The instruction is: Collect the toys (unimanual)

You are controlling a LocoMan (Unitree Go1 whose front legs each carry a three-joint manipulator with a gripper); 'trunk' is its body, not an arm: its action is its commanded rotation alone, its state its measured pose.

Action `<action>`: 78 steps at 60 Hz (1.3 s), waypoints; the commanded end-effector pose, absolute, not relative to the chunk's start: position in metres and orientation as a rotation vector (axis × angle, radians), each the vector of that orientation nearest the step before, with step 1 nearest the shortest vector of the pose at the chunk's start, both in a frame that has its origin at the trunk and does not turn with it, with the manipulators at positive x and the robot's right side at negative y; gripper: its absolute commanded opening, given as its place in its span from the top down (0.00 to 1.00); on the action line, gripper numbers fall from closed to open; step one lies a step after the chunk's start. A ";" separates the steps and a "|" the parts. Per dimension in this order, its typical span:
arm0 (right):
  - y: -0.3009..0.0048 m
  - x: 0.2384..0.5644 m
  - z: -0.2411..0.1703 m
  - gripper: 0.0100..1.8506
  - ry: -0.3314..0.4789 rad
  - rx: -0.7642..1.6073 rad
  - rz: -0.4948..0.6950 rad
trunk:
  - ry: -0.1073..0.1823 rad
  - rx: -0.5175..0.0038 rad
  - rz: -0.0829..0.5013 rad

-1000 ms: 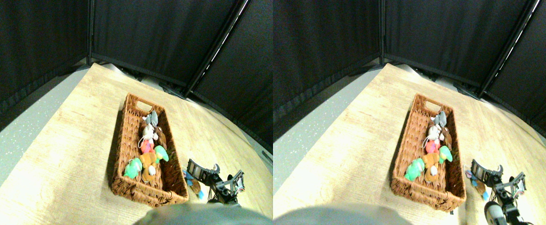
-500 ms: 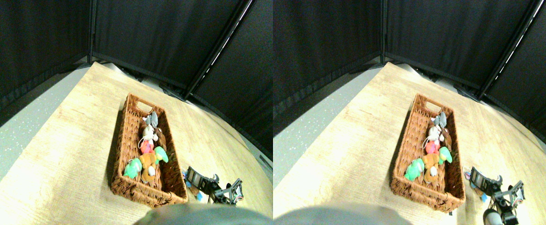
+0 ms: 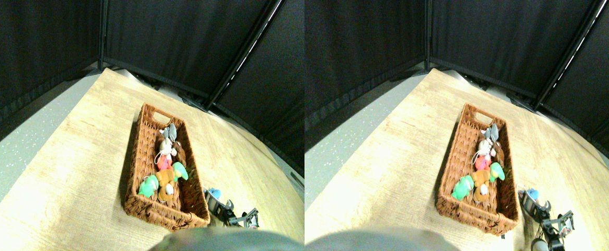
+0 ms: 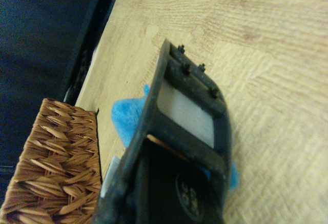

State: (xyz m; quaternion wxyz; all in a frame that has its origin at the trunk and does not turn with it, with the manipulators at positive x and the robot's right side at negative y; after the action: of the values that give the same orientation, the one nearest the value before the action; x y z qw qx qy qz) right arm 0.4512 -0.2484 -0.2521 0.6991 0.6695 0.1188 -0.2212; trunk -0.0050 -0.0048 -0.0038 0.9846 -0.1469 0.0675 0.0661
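Black curtains, pale wood surface point(image 3: 74, 157). Blue toy point(image 4: 128, 117) lies beside wicker basket point(image 3: 138, 157), under right gripper point(image 3: 227, 209); jaw state unclear. Soft, light plush: pinch its body, likely squashes.

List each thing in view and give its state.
Basket: upright on the table, open, holding toys.
Toys in basket: piled along its length.
Blue toy: on the table outside the basket, right gripper over it.
Table: bare wood left of the basket.
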 end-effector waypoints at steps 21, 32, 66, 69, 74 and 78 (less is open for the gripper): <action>-0.253 0.460 -0.260 0.82 0.198 1.430 -0.550 | 0.166 -0.311 0.142; -0.251 0.463 -0.255 0.97 0.135 1.333 -0.580 | 0.167 -0.306 0.139; -0.239 0.477 -0.203 0.97 0.095 1.226 -0.288 | 0.139 -0.298 0.124; -0.235 0.478 -0.194 0.97 0.102 1.179 -0.249 | 0.136 -0.300 0.122; -0.227 0.482 -0.176 0.97 0.121 1.219 -0.191 | 0.124 -0.306 0.123; -0.217 0.486 -0.160 0.97 0.138 1.229 -0.139 | 0.116 -0.312 0.126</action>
State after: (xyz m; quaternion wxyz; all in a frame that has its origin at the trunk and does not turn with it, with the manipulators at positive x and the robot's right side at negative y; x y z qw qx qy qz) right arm 0.4826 -0.2244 -0.1874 0.8027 0.5829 0.0781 -0.0988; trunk 0.0011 -0.0029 -0.0020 0.9855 -0.1438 0.0676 0.0603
